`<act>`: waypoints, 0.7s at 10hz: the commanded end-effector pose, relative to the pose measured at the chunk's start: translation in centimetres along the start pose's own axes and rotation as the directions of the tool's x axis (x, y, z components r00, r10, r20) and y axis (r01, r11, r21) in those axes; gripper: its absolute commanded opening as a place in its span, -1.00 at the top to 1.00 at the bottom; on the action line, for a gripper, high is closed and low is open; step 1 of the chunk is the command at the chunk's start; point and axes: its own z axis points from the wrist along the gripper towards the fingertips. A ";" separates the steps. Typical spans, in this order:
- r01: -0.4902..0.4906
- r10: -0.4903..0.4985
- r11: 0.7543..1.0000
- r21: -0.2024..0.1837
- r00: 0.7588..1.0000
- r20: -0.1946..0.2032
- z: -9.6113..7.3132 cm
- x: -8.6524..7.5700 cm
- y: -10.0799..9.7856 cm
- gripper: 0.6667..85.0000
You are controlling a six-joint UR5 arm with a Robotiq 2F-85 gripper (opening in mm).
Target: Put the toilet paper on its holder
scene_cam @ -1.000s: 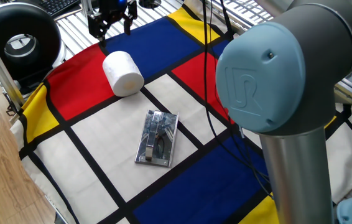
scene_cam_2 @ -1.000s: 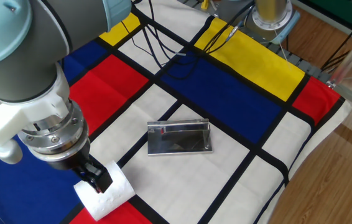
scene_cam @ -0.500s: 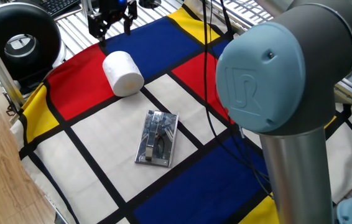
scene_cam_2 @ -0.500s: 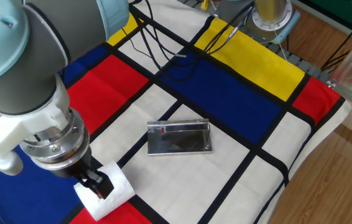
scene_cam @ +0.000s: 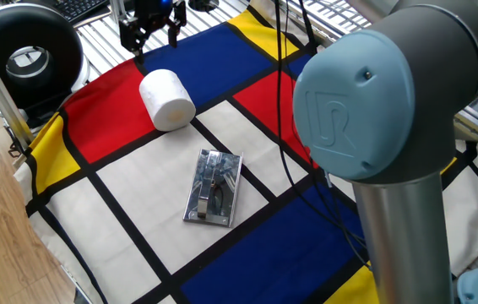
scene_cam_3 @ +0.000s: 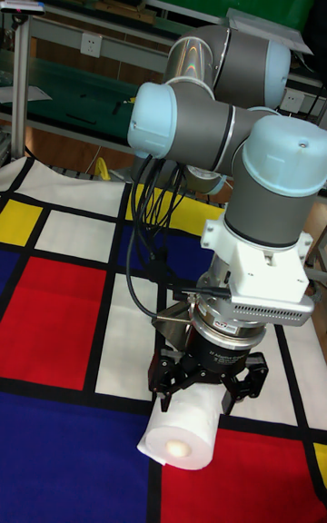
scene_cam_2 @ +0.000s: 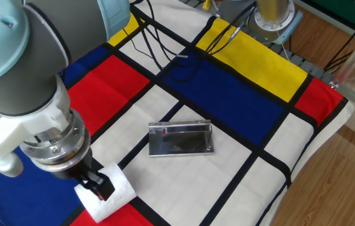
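Above the toilet paper [scene_cam_3: 182,430] my gripper [scene_cam_3: 208,385] hangs with fingers spread wide, holding nothing; whether they touch it I cannot tell. At four o'clock lies the holder [scene_cam: 214,187].

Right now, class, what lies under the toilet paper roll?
The roll lies on the chequered cloth, across its red and white patches. The cloth hides whatever lies beneath it.

The arm [scene_cam_2: 33,119] shifted slightly lower over the toilet paper [scene_cam_2: 111,191].
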 end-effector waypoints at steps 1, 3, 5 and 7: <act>-0.038 0.038 0.999 0.013 0.999 0.005 -0.1 -0.1 -0.5 -0.86; -0.108 0.108 0.994 0.004 0.994 0.002 0.0 0.0 -0.2 -0.85; -0.213 0.213 0.977 -0.018 0.977 -0.006 0.1 0.1 0.6 -0.84; -0.254 0.254 0.967 -0.010 0.967 0.002 0.3 -0.1 0.4 -0.84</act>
